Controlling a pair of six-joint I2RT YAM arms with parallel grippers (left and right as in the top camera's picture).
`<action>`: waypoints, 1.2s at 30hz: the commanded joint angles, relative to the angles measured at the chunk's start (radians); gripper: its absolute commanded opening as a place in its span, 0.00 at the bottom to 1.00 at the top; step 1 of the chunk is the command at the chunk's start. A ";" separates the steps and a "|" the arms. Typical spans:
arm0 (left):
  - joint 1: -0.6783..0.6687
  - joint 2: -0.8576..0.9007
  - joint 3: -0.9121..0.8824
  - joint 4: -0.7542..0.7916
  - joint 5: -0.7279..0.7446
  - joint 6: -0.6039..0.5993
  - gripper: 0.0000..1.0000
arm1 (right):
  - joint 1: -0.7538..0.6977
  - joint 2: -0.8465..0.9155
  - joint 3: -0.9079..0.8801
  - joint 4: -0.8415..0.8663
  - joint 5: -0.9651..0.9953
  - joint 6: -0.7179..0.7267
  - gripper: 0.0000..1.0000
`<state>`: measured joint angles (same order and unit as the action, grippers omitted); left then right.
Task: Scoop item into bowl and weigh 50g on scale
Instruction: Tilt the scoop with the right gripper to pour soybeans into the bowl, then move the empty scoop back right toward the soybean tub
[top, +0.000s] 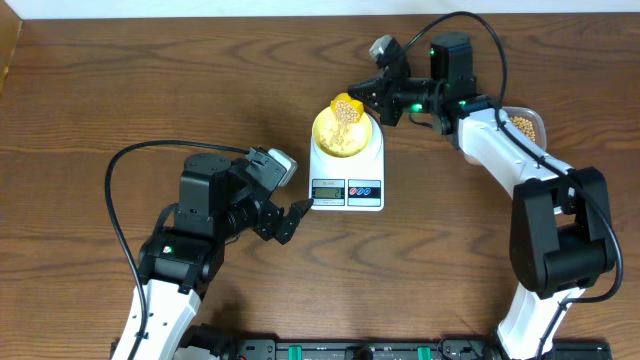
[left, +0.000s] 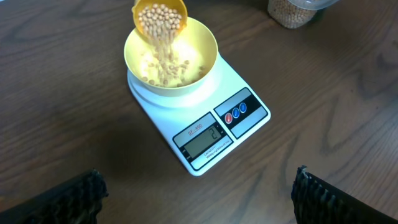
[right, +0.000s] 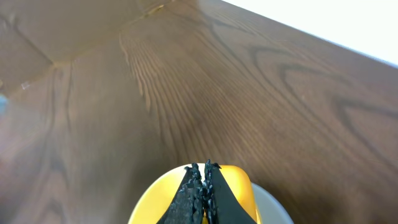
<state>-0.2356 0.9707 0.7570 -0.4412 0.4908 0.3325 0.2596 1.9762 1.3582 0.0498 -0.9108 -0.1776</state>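
Observation:
A small pale-yellow bowl (top: 345, 132) (left: 206, 55) stands on the white scale (top: 372, 165) (left: 180, 112). Above its far rim my right gripper (top: 373, 95) (right: 202, 168) is shut on the handle of a bright yellow scoop (top: 346, 105) (left: 160, 17) (right: 158, 199). The scoop tilts down and tan beans (left: 163, 46) stream from it onto the beans (left: 166, 71) lying in the bowl. My left gripper (top: 295, 215) (left: 199, 202) hovers open just left of the scale's display (left: 205, 140), nothing between its fingers (left: 71, 199).
A clear plastic container (top: 526, 125) (left: 292, 11) of beans sits at the right rear, beside the right arm. The brown wooden table (top: 120, 90) carries nothing else that shows. A black rail (top: 360, 350) runs along the front edge.

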 joint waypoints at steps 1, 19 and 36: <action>0.005 0.002 -0.009 0.002 -0.006 -0.013 0.98 | 0.024 0.006 0.000 0.000 -0.013 -0.200 0.01; 0.005 0.002 -0.009 0.001 -0.006 -0.013 0.98 | 0.056 0.006 0.000 -0.182 -0.063 -0.779 0.01; 0.005 0.002 -0.009 0.001 -0.006 -0.013 0.98 | 0.050 -0.002 0.001 -0.132 -0.251 -0.590 0.01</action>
<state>-0.2356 0.9707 0.7570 -0.4412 0.4908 0.3325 0.3061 1.9762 1.3582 -0.1154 -1.0389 -0.9360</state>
